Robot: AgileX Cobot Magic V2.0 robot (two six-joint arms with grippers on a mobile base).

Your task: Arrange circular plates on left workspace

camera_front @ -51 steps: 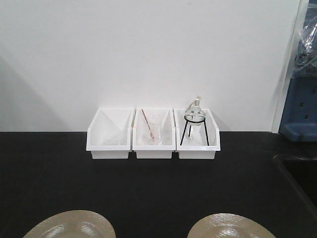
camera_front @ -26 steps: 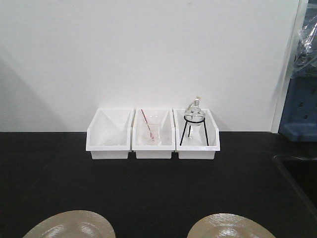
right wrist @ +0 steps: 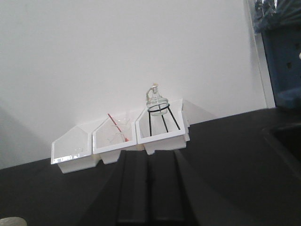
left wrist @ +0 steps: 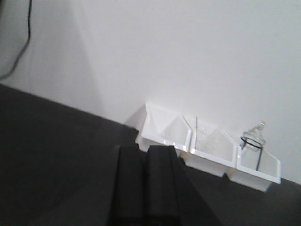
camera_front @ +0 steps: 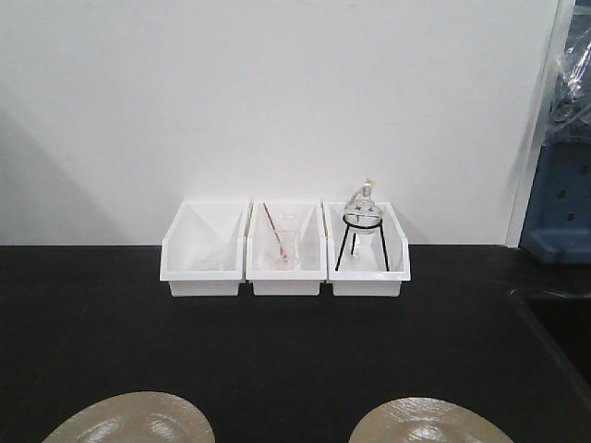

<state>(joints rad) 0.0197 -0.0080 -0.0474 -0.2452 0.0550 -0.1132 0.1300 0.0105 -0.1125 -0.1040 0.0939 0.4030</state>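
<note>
Two tan circular plates lie on the black countertop (camera_front: 295,351) at the bottom of the front view, one at the left (camera_front: 134,420) and one at the right (camera_front: 425,423), both cut off by the frame edge. A sliver of a plate (right wrist: 10,221) shows at the bottom left of the right wrist view. My left gripper (left wrist: 145,149) is shut with nothing in it, held above the counter and facing the bins. My right gripper (right wrist: 149,154) is also shut and holds nothing. Neither gripper shows in the front view.
Three white bins stand in a row against the wall: an empty one (camera_front: 203,251), one with a beaker and red rod (camera_front: 286,249), one with a flask on a black tripod (camera_front: 366,242). A recessed sink (camera_front: 563,332) lies at the right, blue equipment (camera_front: 559,203) behind it.
</note>
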